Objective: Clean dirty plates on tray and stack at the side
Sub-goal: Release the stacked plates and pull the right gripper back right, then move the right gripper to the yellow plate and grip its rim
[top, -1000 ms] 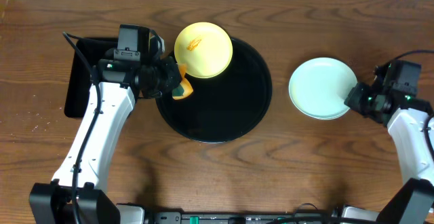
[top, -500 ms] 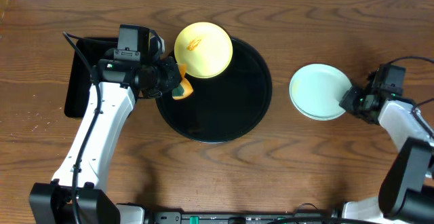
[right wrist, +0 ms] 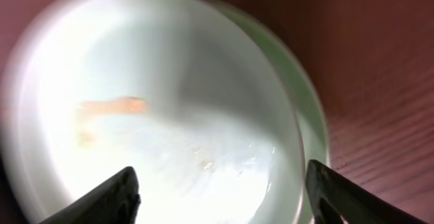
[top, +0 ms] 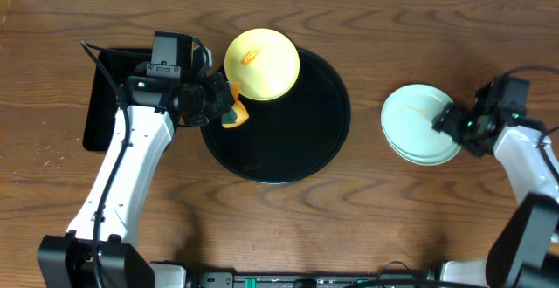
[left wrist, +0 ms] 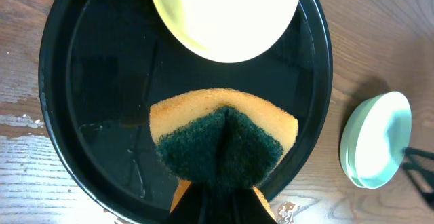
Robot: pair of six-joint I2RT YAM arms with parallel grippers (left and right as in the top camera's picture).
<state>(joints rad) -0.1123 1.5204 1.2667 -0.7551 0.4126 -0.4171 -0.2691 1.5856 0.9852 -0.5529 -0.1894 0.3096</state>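
The sponge is clamped in the left gripper, the smeared yellow plate just ahead looks due to be scrubbed next, and the right gripper is held apart at the stacked plates.

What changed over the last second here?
The mint plates slid slightly right and toward the robot, the top one now more offset, with the right gripper open at their rim. The left gripper clamping the sponge, the yellow plate and the tray stayed put.

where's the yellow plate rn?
Overhead view, left side: the yellow plate lies over the far-left rim of the round tray, just beside the sponge held in the left gripper.
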